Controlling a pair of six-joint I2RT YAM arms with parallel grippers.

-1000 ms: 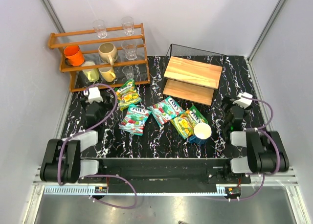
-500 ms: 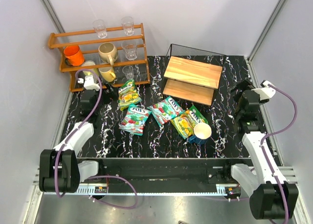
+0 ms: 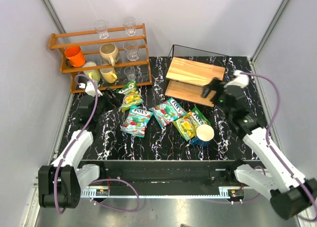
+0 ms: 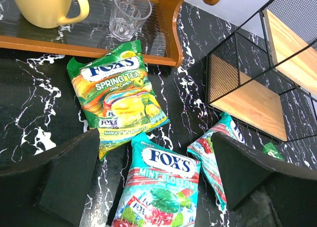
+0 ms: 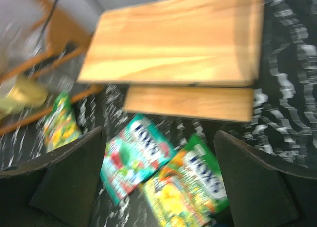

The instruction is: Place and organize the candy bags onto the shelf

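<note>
Four candy bags lie flat on the black marble table. A yellow-green one (image 3: 130, 95) (image 4: 116, 95) is near the mug rack. A teal one (image 3: 136, 121) (image 4: 161, 187) sits below it, and a second teal one (image 3: 167, 111) (image 5: 136, 157) is in the middle. Another yellow-green bag (image 3: 190, 123) (image 5: 190, 190) lies beside a cup. The shelf (image 3: 194, 81) (image 5: 173, 38) stands at the back right, both boards bare. My left gripper (image 3: 111, 95) (image 4: 158, 182) hangs open above the left bags. My right gripper (image 3: 214, 90) (image 5: 158, 182) is open over the shelf's right end, its view blurred.
An orange-brown rack (image 3: 99, 58) with mugs and glasses stands at the back left, close to the left arm. A white-and-blue cup (image 3: 204, 133) stands on the corner of the right yellow-green bag. Grey walls close in both sides.
Both arms unfolded from near the table's front edge. The left gripper reached forward and right toward the left bags. The right gripper swung out, then left over the shelf's right end.
</note>
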